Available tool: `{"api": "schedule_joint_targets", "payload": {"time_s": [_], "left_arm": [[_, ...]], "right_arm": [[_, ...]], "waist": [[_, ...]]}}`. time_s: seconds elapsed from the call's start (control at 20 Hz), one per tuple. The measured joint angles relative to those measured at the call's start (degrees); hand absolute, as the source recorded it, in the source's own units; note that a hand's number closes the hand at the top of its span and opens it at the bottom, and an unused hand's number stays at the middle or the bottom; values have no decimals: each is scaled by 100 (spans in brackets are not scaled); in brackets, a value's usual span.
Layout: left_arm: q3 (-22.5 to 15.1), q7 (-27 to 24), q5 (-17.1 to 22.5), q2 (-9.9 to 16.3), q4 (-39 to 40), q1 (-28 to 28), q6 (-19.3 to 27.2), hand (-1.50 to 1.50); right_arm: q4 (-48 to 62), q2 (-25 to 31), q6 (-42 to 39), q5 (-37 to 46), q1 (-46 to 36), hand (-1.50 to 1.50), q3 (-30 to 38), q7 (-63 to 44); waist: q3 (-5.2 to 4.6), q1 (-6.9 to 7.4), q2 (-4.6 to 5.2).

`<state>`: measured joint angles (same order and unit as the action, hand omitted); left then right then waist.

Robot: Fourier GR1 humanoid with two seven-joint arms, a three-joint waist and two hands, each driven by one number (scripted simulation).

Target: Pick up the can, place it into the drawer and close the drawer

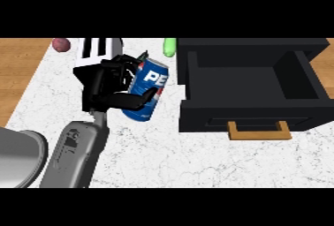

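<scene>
The left hand curls round the can and covers its left side, so only part of the white lettering reads. Behind the hand, at upper left, a white appliance shows only its top, cut by the frame's upper band. A green object at top centre and a purple one are too small to identify.

The can sits left of the open drawer.
</scene>
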<state>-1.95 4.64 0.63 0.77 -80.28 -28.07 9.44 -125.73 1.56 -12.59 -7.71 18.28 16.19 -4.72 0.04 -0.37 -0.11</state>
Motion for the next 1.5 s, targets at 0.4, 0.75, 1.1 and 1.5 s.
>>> {"api": "schedule_joint_targets", "payload": {"time_s": [0.4,0.75,1.1,1.5], "left_arm": [[-562,872,-162,-65,295,-1417,829,150],[-929,1043,140,-74,1248,-2737,1496,150],[-1007,1042,516,-76,2380,-3974,1909,150],[-1177,784,1088,-76,3641,-4919,2135,150]], "right_arm": [[19,-46,65,77,-85,-150,5,-5],[-65,-19,31,53,-149,-150,15,-120],[98,-16,36,123,-270,-150,-13,-89],[107,-44,-4,159,-276,-150,-45,-79]], "waist": [[0,-31,8],[-1,-86,18],[1,-126,34],[4,-197,50]]}}
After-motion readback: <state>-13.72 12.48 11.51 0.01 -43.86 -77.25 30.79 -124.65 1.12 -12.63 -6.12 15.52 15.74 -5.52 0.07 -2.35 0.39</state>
